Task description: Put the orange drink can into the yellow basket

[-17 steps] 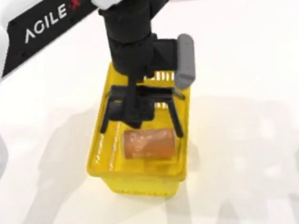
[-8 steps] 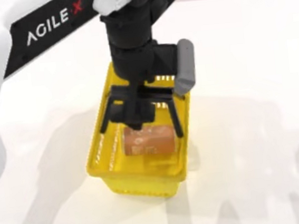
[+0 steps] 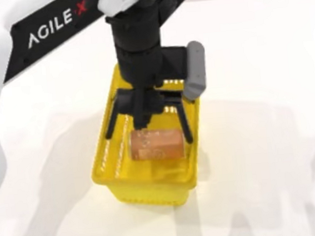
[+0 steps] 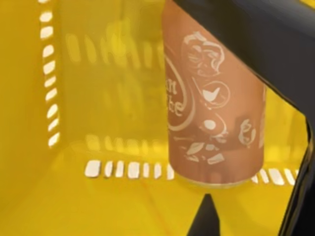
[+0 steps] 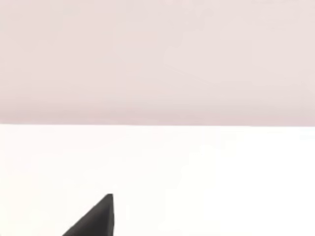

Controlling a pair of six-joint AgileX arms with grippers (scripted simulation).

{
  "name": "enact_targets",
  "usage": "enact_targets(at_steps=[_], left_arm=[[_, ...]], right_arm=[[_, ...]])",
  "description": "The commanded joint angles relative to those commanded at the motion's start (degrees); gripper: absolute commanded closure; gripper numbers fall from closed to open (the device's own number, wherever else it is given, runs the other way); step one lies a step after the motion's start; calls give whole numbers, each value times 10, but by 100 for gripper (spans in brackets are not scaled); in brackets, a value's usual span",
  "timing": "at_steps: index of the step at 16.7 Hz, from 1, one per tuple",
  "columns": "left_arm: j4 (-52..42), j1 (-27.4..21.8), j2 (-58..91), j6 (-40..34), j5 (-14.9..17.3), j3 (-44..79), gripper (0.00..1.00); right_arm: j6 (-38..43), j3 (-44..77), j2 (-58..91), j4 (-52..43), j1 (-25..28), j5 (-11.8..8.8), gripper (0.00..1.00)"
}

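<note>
The orange drink can [image 3: 155, 145] lies on its side on the floor of the yellow basket [image 3: 147, 181]. My left gripper [image 3: 149, 136] hangs over the basket, open, its two black fingers behind the can and above it, not touching. In the left wrist view the can [image 4: 214, 113] fills the middle, against the basket's slotted yellow wall [image 4: 98, 98], and it sits beyond the left gripper [image 4: 253, 219]. Only a dark part of my right gripper [image 5: 96, 221] shows, in its own wrist view, over bare white table.
The basket stands near the middle of the white table [image 3: 266, 85]. My left arm's black and white links [image 3: 53, 22] reach in from the upper left. A grey camera block [image 3: 195, 70] sticks out over the basket's far right corner.
The can has shifted slightly toward the back of the basket and looks about the same size. My open left gripper has drawn up slightly away from it.
</note>
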Motion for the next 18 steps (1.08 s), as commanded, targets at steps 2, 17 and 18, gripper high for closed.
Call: enact_targets(at_steps=[2,17,18], left_arm=[[0,0,0,0,0,0,98],[0,0,0,0,0,0,100],[0,0,0,0,0,0,100]], right_arm=[[0,0,0,0,0,0,0],[0,0,0,0,0,0,0],[0,0,0,0,0,0,0]])
